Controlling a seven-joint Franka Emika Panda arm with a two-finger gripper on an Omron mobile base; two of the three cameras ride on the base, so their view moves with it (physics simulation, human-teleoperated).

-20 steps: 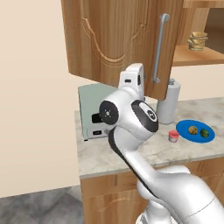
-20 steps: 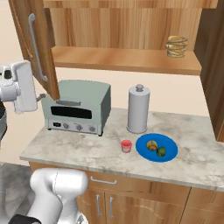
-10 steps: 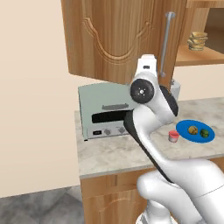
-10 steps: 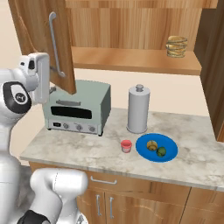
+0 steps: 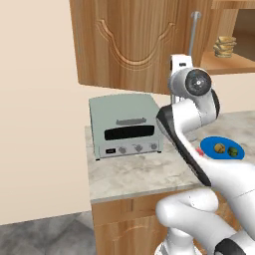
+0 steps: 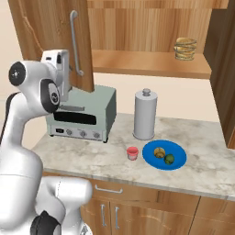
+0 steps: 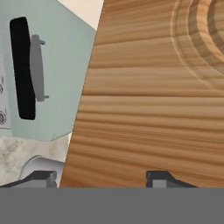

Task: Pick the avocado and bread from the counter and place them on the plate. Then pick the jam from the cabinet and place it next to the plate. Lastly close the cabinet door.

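While the cabinet door (image 6: 55, 41) stands ajar, the fingers (image 7: 41, 178) sit spread across its edge.
Avocado (image 6: 170, 159) and bread (image 6: 159, 152) lie on the plate (image 6: 151, 156); the jam (image 6: 132, 153) sits just beside it on the table (image 6: 92, 158).

Warm brown wood-grain cabinet door (image 6: 55, 36) with a smooth grey metal handle (image 6: 75, 43), above a matt pale-green metal toaster oven (image 6: 82, 117), a brushed steel canister (image 6: 145, 114), a glossy blue plate (image 6: 176, 160) and a marbled stone counter (image 6: 92, 158).
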